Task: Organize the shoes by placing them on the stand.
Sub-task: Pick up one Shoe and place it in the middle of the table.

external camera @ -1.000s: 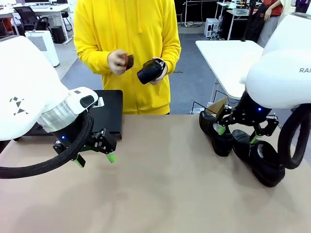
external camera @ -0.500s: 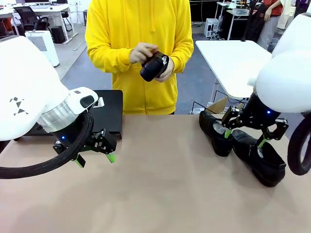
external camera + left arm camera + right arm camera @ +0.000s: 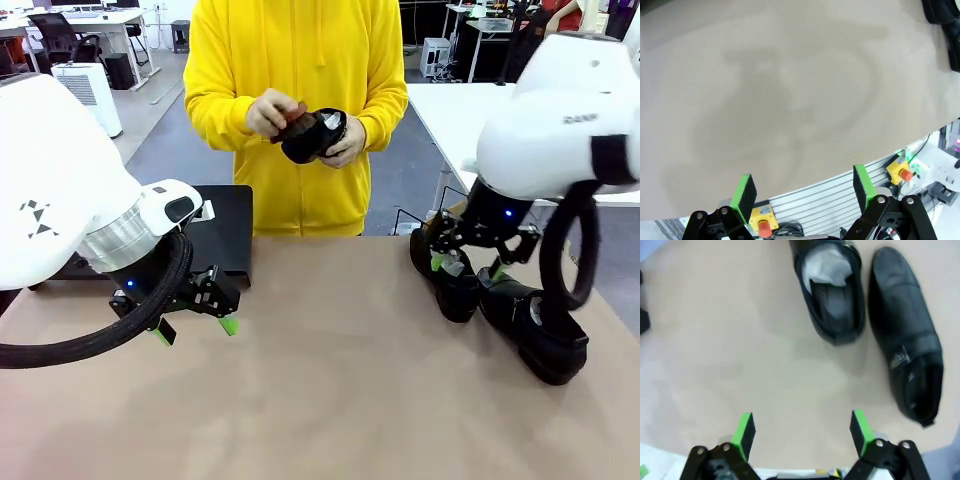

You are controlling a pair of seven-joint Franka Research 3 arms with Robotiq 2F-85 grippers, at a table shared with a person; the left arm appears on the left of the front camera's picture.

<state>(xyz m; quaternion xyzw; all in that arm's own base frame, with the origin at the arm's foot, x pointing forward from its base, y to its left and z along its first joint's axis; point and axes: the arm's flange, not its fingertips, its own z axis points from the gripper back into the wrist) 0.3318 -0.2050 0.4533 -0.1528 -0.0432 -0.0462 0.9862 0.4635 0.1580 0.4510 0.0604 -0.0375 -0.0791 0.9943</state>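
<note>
We are hovering with jaws wide and empty: the left gripper (image 3: 195,330) near the stand (image 3: 226,232), the right gripper (image 3: 466,267) above two dress shoes (image 3: 541,336).

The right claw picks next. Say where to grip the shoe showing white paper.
Probably pinch the shoe showing white paper across its collar near the heel, from above: it sits sole-down, opening upward, with the other shoe close beside it.
</note>
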